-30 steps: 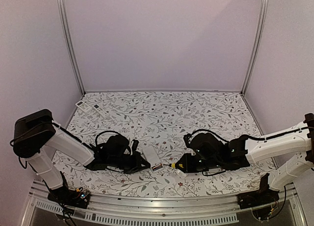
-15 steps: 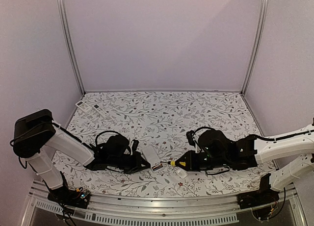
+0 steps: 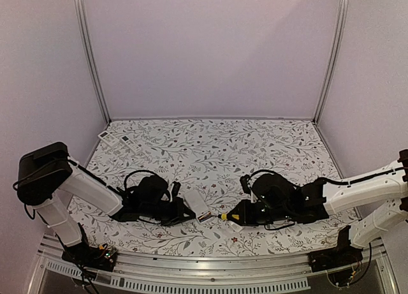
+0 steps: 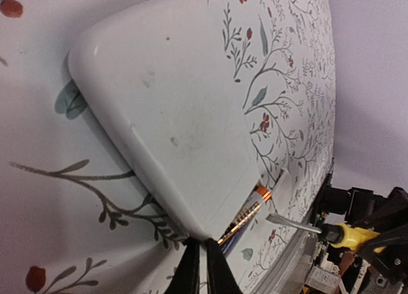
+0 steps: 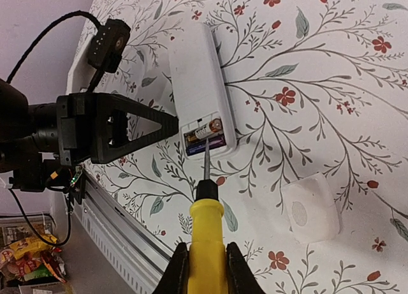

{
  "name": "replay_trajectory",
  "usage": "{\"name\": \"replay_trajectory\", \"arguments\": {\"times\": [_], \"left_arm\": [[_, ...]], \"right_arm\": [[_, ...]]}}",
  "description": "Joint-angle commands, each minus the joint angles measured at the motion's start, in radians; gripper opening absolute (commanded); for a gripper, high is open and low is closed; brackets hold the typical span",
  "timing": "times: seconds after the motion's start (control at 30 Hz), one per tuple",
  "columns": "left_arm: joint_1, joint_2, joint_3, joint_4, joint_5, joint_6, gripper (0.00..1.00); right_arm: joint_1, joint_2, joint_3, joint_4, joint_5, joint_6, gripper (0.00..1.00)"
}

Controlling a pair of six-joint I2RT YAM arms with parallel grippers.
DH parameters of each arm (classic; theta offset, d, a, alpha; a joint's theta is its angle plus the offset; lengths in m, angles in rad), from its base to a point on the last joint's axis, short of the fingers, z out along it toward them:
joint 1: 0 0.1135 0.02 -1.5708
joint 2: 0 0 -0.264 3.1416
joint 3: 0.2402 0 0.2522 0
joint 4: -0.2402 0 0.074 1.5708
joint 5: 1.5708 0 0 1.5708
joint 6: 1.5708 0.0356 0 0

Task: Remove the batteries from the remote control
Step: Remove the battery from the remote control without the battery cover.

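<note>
We found the right gripper (image 5: pixel 204 259), clamping the screwdriver (image 5: pixel 205 224), back at the still-seated batteries (image 5: pixel 205 129) in the remote control (image 5: pixel 201 83); the left gripper (image 5: pixel 173 123), closed empty, braced it at nine o'clock.

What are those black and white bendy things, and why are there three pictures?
They are two robot arms with pinching fingers. One picture looks down from above; the other two come from cameras on each wrist. On the flowery tablecloth lies a white plastic remote control, its back open, showing orange and dark batteries. A white cover plate lies nearby. The right gripper holds a yellow-handled screwdriver, its tip pointing at the batteries. The left gripper is closed, at the remote's edge.
</note>
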Motion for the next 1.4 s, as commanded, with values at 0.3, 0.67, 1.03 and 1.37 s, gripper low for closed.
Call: {"name": "replay_trajectory", "arguments": {"times": [0.3, 0.67, 1.03, 1.37], "left_arm": [[-0.022, 0.029, 0.007, -0.059, 0.001, 0.012, 0.04], [-0.021, 0.029, 0.005, -0.055, 0.001, 0.012, 0.04], [-0.021, 0.026, 0.0, -0.043, 0.0, 0.012, 0.04], [-0.021, 0.025, 0.002, -0.032, -0.005, 0.008, 0.04]], "right_arm": [[0.003, 0.077, 0.019, 0.043, 0.026, -0.003, 0.0], [-0.008, 0.11, 0.011, 0.147, 0.054, -0.026, 0.0], [-0.008, 0.136, 0.012, 0.258, -0.033, -0.103, 0.0], [0.003, 0.144, 0.008, 0.297, -0.124, -0.154, 0.0]]}}
